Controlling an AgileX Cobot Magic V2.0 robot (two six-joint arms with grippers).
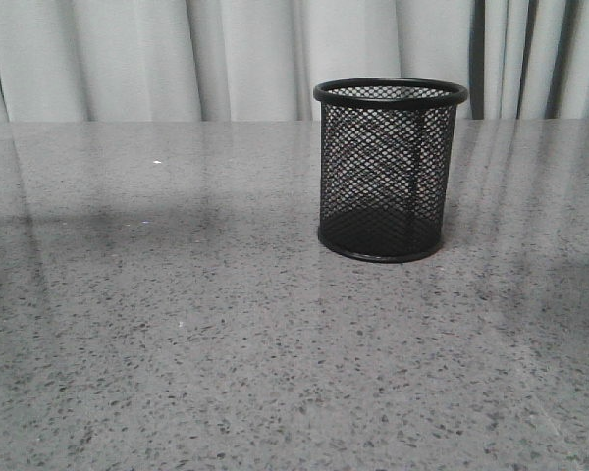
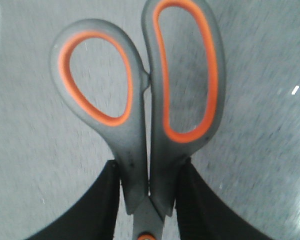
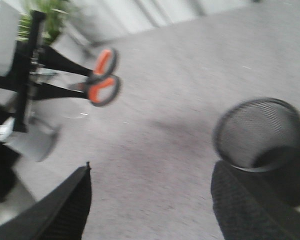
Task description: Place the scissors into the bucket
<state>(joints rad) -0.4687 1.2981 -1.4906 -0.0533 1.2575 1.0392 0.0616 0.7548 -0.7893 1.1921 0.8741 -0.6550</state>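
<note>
The black wire-mesh bucket (image 1: 390, 169) stands upright on the grey speckled table, right of centre, and looks empty. No gripper shows in the front view. In the left wrist view my left gripper (image 2: 149, 182) is shut on the scissors (image 2: 140, 100) just above the pivot, with the grey, orange-lined handles pointing away from it. The blades are hidden. The right wrist view shows the scissors (image 3: 102, 80) held in the left gripper above the table, apart from the bucket (image 3: 260, 132). My right gripper (image 3: 152, 172) is open and empty, well away from the bucket.
The grey speckled table (image 1: 177, 324) stretches across the whole front view. Pale curtains (image 1: 128, 59) hang behind its far edge. In the right wrist view, a green plant (image 3: 47, 12) stands beyond the left arm.
</note>
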